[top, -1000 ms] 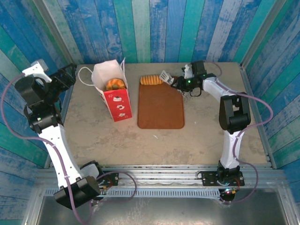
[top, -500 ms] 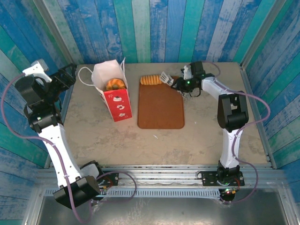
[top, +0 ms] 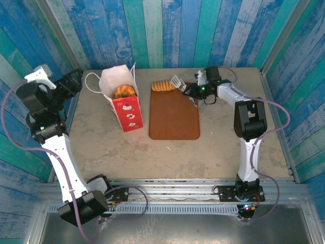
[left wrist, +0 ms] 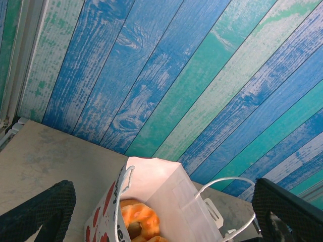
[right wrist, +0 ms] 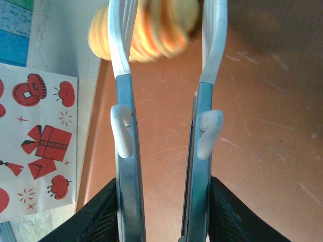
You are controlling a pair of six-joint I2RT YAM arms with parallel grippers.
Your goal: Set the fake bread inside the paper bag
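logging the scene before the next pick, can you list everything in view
braided loaf: 1, golden-brown, far edge of the tray, just beyond the tongs' tips
pastries: several, exact count hidden, golden-brown, inside the paper bag
paper bag: 1, white top, red lower part with white motifs, white loop handles, upright left of the tray
tray: 1, flat, brown, middle of the table
tongs: 1, metal arms with white tips, pointing at the loaf
table: 1, beige
plank walls: blue and green, around the table
left gripper: open, raised at the table's left edge, facing the bag
right gripper: shut on the tongs, by the tray's far right corner
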